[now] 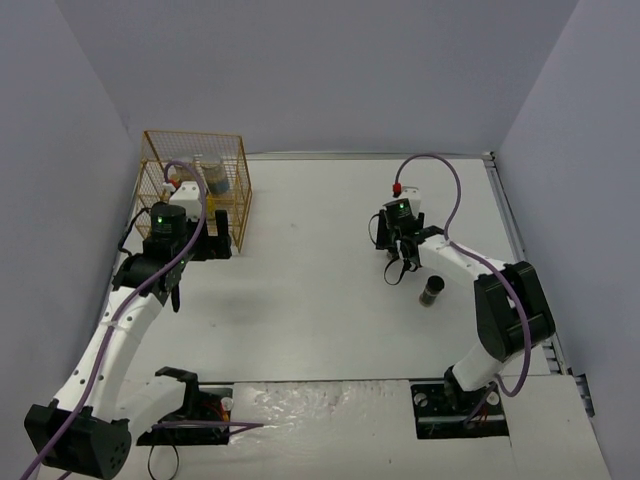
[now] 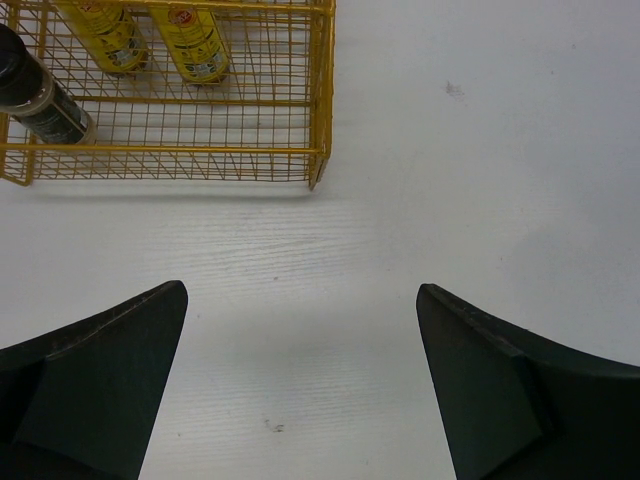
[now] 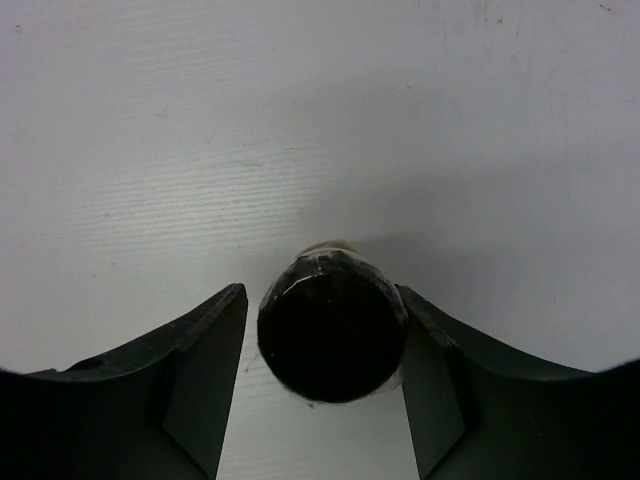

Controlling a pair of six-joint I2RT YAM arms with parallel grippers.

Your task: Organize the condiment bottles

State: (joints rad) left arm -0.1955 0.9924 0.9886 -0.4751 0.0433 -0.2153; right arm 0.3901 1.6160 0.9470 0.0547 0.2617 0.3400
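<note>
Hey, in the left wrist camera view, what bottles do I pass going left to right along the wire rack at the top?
Dark black-lidded jar → first yellow-labelled bottle → second yellow-labelled bottle, all in the gold wire rack.

The left arm (image 1: 125, 325) reaches up the left side of the counter (image 1: 320, 300) and bends at the elbow. Its pincer (image 2: 300, 292) points down, with its two fingers (image 2: 100, 380) far apart. The right arm (image 1: 505, 315) bends back over the right side, and its wrist (image 1: 400, 215) tips down. The right pincer (image 1: 402, 270) points at the counter. Its fingers stand close on both sides of a black-lidded jar (image 3: 332, 335). One finger looks like it touches the jar. The other shows a thin gap.
</note>
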